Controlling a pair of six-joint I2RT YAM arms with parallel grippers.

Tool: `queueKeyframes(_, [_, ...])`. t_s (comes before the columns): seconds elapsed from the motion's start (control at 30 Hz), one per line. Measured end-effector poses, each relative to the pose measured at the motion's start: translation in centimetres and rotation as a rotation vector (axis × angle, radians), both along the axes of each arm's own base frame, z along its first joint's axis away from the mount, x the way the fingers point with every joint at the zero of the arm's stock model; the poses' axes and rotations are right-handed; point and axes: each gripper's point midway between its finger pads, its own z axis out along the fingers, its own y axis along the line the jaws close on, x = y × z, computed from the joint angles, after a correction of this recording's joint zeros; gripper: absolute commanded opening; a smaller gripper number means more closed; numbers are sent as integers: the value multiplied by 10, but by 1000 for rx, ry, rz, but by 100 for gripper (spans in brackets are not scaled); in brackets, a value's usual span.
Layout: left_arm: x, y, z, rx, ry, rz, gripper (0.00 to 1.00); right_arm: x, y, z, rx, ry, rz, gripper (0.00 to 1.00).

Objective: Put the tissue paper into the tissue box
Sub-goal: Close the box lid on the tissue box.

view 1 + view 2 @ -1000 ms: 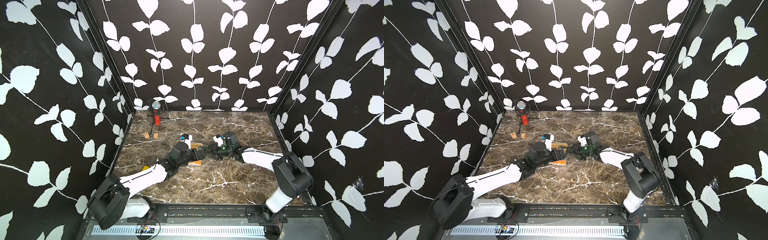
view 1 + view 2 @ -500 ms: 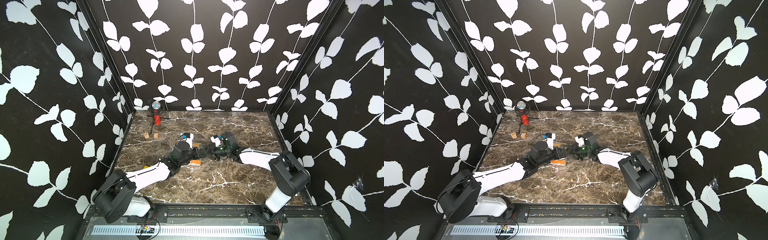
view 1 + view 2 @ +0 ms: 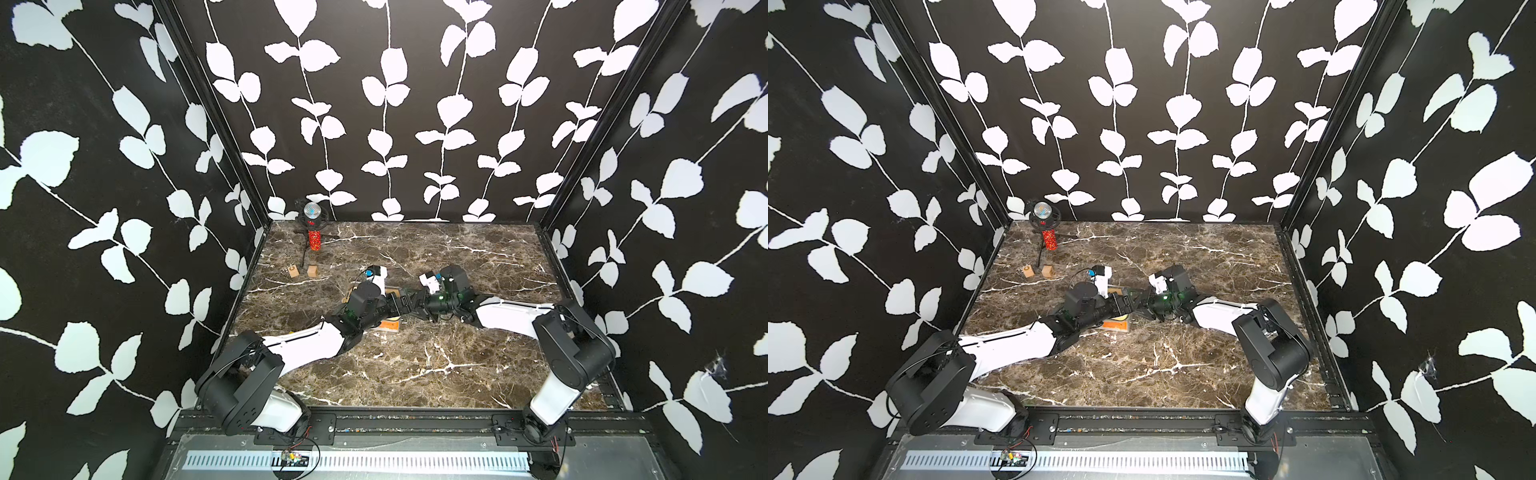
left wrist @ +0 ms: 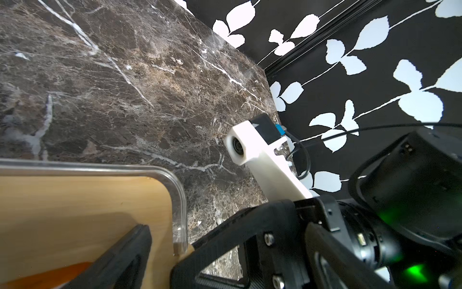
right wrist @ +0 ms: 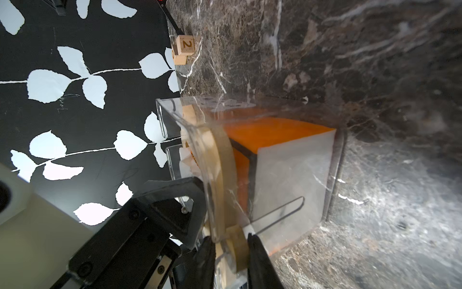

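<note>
Left gripper (image 3: 391, 306) reaches in from the left with fingers spread wide, one finger (image 4: 125, 250) lying over the lid (image 4: 75, 200). Mid-table sits the box (image 4: 179, 190), with the pack (image 5: 275, 135) inside it and the lid on top. From the right, the right gripper (image 5: 231, 241) pinches the lid's end, fingers narrow.

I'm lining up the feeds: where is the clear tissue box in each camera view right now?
Both top views: mid-table, the tissue box is mostly covered, with only its near wall showing.
Left wrist: only one rounded clear corner, cut off by the frame edge.
Right wrist: it fills the middle of the picture, end wall toward the camera.
Shared landmark: its wooden lid, visible in every view.
</note>
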Motion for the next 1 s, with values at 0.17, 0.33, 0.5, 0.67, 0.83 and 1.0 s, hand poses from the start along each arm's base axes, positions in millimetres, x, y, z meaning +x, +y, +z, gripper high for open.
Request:
queueKeyframes(0.17, [-4, 3, -2, 15, 15, -2, 99, -4, 0, -3, -15, -12, 18, 41])
queueKeyframes(0.33, [-9, 17, 34, 16, -41, -3, 99, -16, -8, 0, -74, -39, 50, 50])
queueKeyframes(0.5, [1, 48, 112, -42, -185, 49, 99, -22, -17, 18, -131, -128, 87, 54])
queueKeyframes(0.67, [0, 97, 143, -2, -265, 144, 99, -19, -20, 58, -187, -307, 153, 58])
queueKeyframes(0.83, [-5, 136, 139, 69, -251, 220, 99, -7, 2, 118, -216, -567, 265, 58])
queueKeyframes(1.0, [-9, 161, 133, 107, -235, 277, 99, 3, 41, 132, -294, -751, 407, 55])
